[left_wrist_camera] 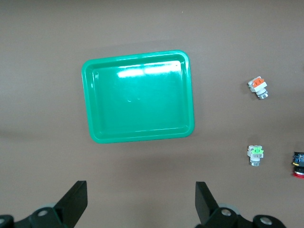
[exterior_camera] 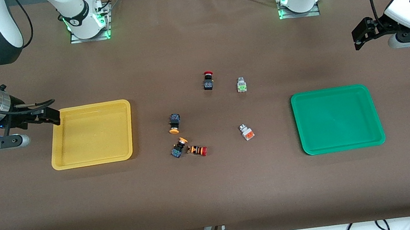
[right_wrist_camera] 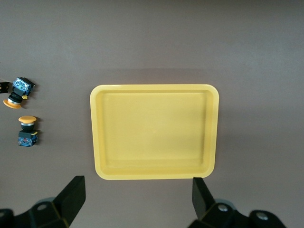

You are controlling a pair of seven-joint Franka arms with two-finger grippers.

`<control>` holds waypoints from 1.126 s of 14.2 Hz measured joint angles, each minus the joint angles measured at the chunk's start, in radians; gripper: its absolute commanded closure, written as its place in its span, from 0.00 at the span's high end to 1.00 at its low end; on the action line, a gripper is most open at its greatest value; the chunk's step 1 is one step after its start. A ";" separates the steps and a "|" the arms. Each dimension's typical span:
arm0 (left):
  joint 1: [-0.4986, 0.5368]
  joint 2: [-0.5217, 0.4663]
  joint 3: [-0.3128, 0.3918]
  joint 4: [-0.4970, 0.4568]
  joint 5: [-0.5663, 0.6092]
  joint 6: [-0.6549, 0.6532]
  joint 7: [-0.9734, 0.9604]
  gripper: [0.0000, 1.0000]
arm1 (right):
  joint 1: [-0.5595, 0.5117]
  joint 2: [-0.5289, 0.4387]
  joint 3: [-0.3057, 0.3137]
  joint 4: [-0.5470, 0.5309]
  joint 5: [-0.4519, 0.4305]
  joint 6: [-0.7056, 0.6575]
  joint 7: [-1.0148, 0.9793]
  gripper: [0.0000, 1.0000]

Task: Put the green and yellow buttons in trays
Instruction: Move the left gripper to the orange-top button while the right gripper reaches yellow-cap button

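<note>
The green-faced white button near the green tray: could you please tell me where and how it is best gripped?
Probably by the square white body of the green-faced button, coming straight down from above with the left gripper, open nearby. It stands apart from the red-capped black switch, so both flat sides look free; the silver collar seems rounder and likelier to slip.

Even, bright overhead light, sharp throughout.
You get white glare on the green tray (left_wrist_camera: 137, 97) and soft shadows beside both trays.

Table covering: brown cloth (exterior_camera: 216, 193).
Black switch, red cap (exterior_camera: 207, 80): on its side, near the middle.
Orange-striped switch, red cap (exterior_camera: 197, 150): on its side.
</note>
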 measured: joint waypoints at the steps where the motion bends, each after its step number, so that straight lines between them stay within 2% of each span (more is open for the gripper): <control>1: 0.000 0.000 0.000 0.000 0.000 0.000 0.000 1.00 | 0.000 0.000 0.000 0.000 0.000 0.000 0.000 0.99; 10: -0.005 0.018 -0.020 0.000 0.000 -0.029 0.001 1.00 | 0.007 0.026 0.000 -0.030 0.042 0.061 0.006 0.99; 13: -0.008 0.067 -0.021 -0.001 0.000 -0.041 0.001 1.00 | 0.071 0.083 0.009 -0.035 0.102 0.122 0.095 0.99; 16: -0.011 0.140 -0.021 -0.001 -0.008 -0.038 0.002 1.00 | 0.186 0.143 0.013 -0.036 0.106 0.212 0.272 0.99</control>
